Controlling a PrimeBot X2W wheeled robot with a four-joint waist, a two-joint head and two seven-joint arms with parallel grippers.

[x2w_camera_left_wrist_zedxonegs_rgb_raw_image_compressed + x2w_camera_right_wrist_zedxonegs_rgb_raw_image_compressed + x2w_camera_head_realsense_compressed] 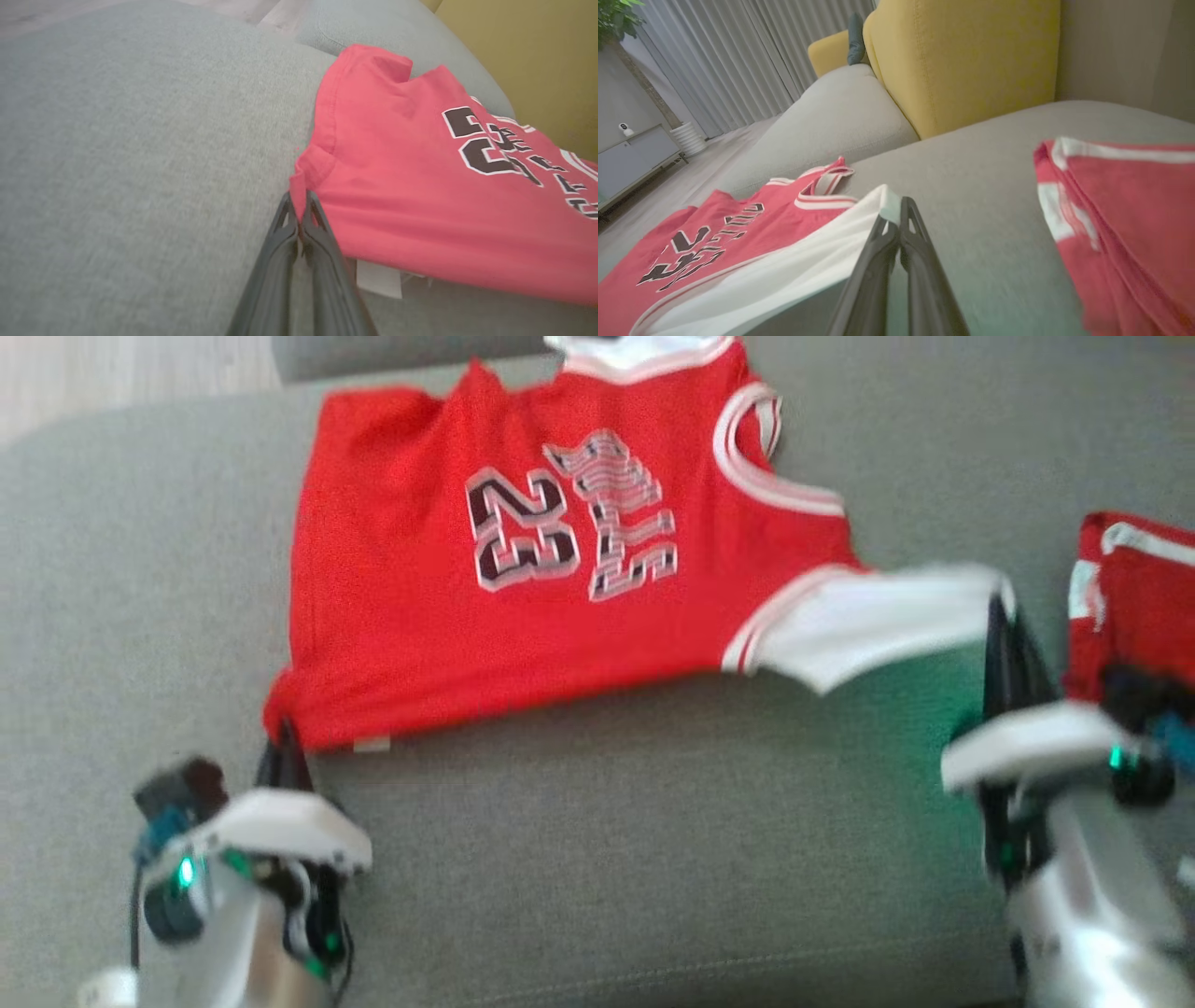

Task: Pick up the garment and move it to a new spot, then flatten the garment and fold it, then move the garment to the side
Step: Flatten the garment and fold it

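At 7 o'clock in the head view the left claw (285,735) is seen pressed together on the hem corner of the red jersey (420,616). That pinch is confirmed in the left wrist view, where one white label (378,279) is added, peeking from under the hem. The jersey is spread on the grey sofa seat (653,859) from 10 to 2 o'clock, one "23" printed on it.

At 3 o'clock the white sleeve (868,616) is pinched at its tip by the right claw (999,611). Two claws and two red garments are counted. The second red garment (1134,597) is lying at far right, apart from the sleeve.

A yellow backrest (962,60) and grey curtains (752,56) are added by the right wrist view. Bare seat is left open at 6 and 9 o'clock, and the seat's edge and pale floor (112,373) are met at 11 o'clock.
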